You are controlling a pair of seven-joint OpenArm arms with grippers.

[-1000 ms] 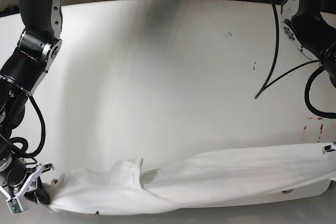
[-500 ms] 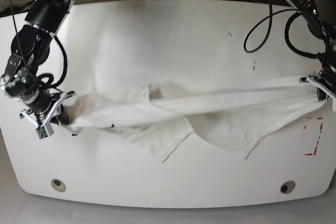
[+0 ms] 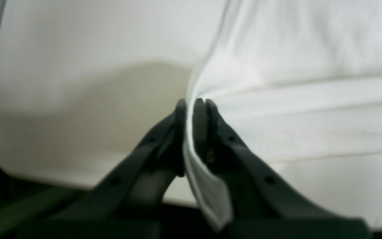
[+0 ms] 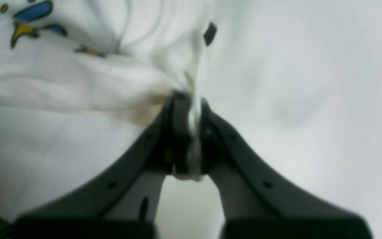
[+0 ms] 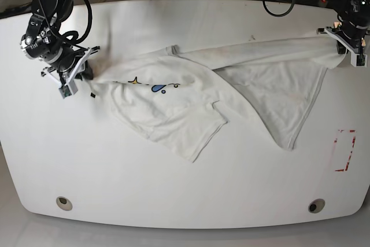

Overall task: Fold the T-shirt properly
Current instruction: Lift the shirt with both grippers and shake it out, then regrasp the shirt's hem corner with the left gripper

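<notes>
The T-shirt point(image 5: 191, 93) is strung across the far half of the table point(image 5: 173, 189), long axis running side to side, one end pinched at each arm, so the fabric lies inward from both grippers and sags toward the near edge in the middle. The right gripper point(image 5: 74, 73) sits at the base view's left end, jaws clamped on a bunched wad of white cloth point(image 4: 191, 132), a bit of the blue and yellow print just beside it. The left gripper point(image 5: 346, 43) is at the far right corner, jaws pressed together on a thin hemmed edge point(image 3: 191, 139). Neither arm is nearer; each owns its end. The body hangs twisted and skewed, so my read is that it needs spreading flat before any fold
</notes>
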